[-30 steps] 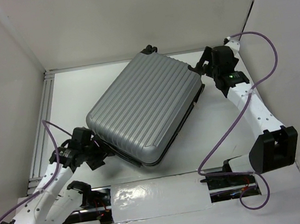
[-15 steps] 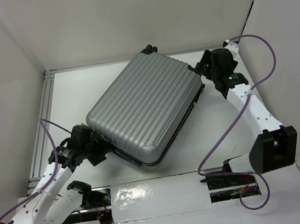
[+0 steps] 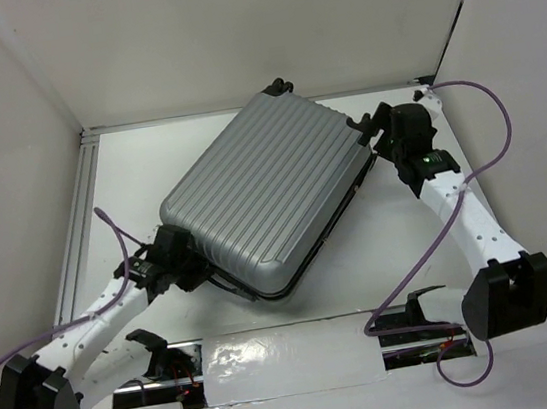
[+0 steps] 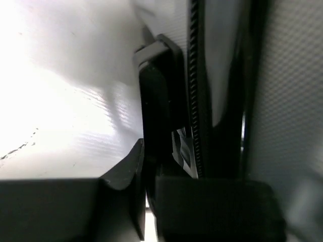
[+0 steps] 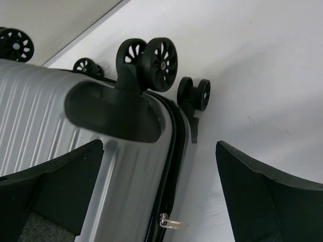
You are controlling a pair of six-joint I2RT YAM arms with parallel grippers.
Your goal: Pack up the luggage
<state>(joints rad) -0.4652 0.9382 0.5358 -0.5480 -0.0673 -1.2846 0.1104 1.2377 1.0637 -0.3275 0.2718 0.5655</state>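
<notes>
The left pincer (image 3: 187, 266) has pressed in at the near-left corner of the closed luggage (image 3: 267, 190), which lies slantwise on the tabletop (image 3: 381, 251). Its jaws have drawn nearly together at the zip seam (image 4: 194, 101), but I cannot tell whether they grip anything. The right pincer (image 3: 377, 128) gapes wide by the wheels (image 5: 160, 58). The luggage is starting to shift.

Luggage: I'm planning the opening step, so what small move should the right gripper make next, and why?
Probably ease the open right gripper down toward the small metal pull at the seam: the luggage lies closed, so nothing can go in yet.
</notes>
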